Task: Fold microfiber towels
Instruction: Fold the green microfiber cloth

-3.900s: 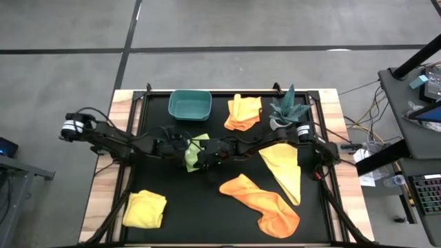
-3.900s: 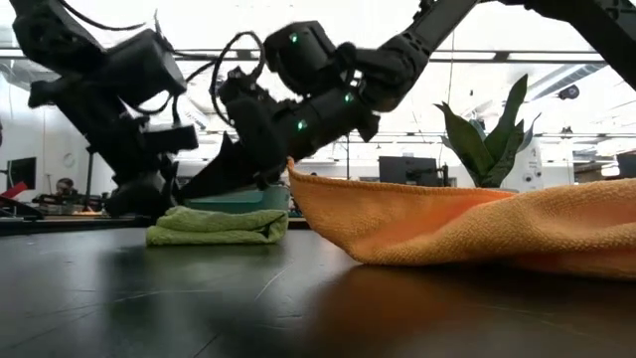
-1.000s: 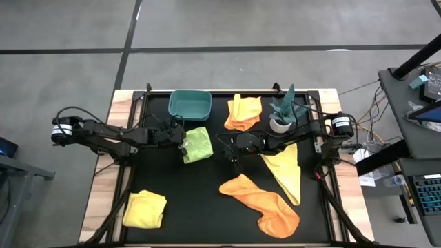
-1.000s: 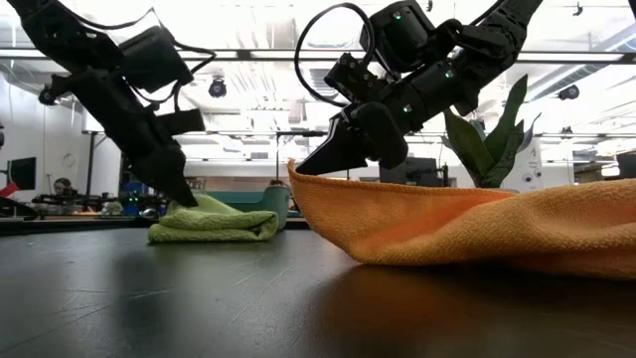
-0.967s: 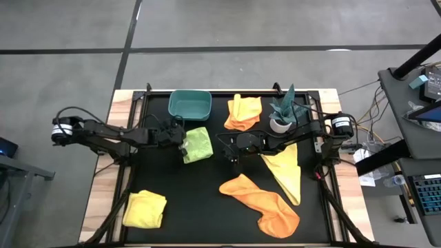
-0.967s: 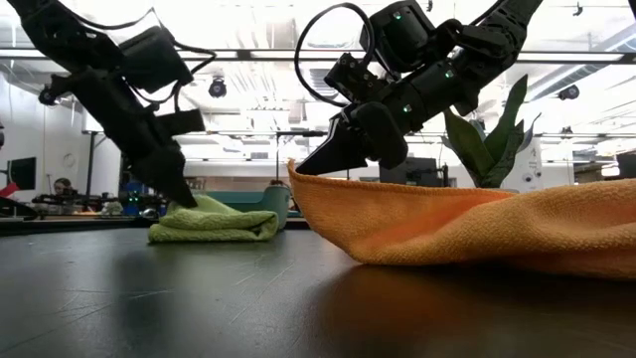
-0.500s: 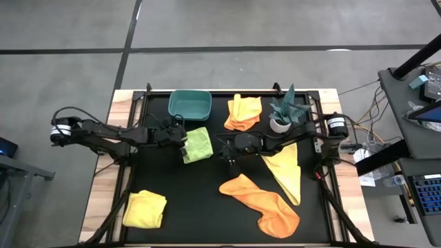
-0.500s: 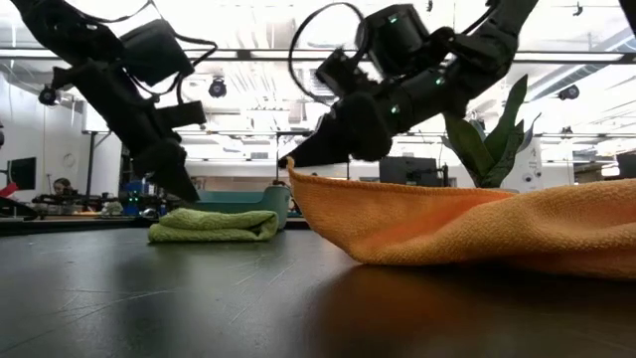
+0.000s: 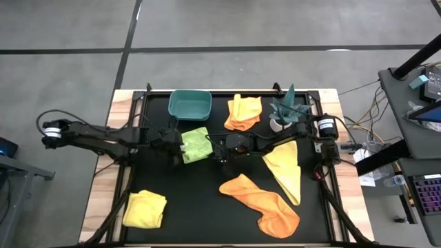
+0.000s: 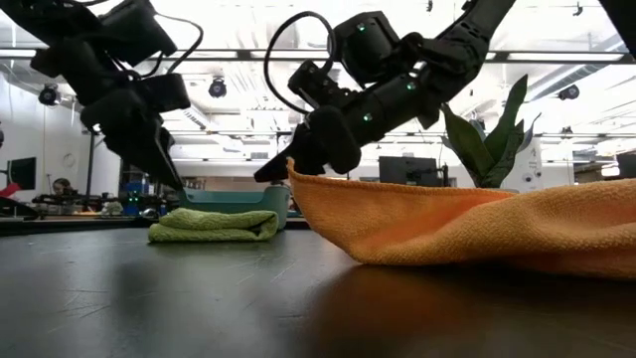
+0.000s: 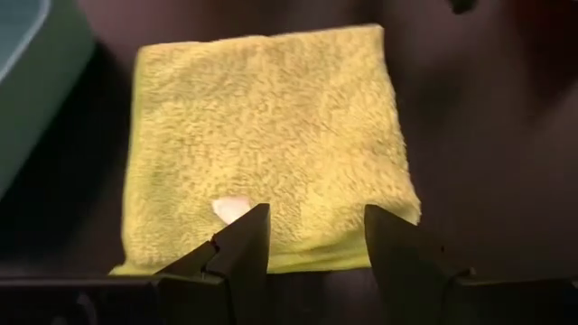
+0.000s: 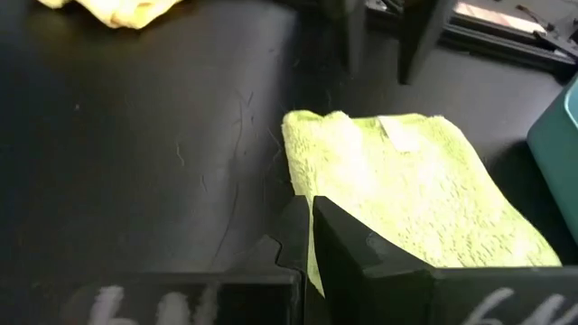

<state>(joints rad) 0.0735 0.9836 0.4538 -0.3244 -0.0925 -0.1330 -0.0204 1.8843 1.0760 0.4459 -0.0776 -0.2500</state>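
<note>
- Nearest the front edge of the table lies a folded yellow towel [image 9: 145, 209] at the left corner, bunched into a thick pad, presumably finished and parked out of the way.
- Beside it toward the right sprawls a loose orange towel [image 9: 260, 202], long and rumpled, one end humped up; it looks not yet folded.
- Just beyond that lies an unfolded yellow towel [image 9: 284, 169], a flat tapering shape under the right arm.
- At mid-table sits the lime green towel [image 9: 196, 144], folded to a neat square with a small white tag showing on top; its edges line up fairly well.
- The left gripper [image 9: 176, 147] hangs at that towel's left edge, fingers [image 11: 242, 246] spread apart and holding nothing, so I judge it has let go of the fold.
- The right gripper [image 9: 221, 150] points at the towel's right edge, fingers pressed together and empty, perhaps placed to pin the cloth.
- Farthest back are the teal bin [image 9: 189, 105], a second orange towel [image 9: 243, 112], loosely doubled, and the potted plant [image 9: 286, 110].
</note>
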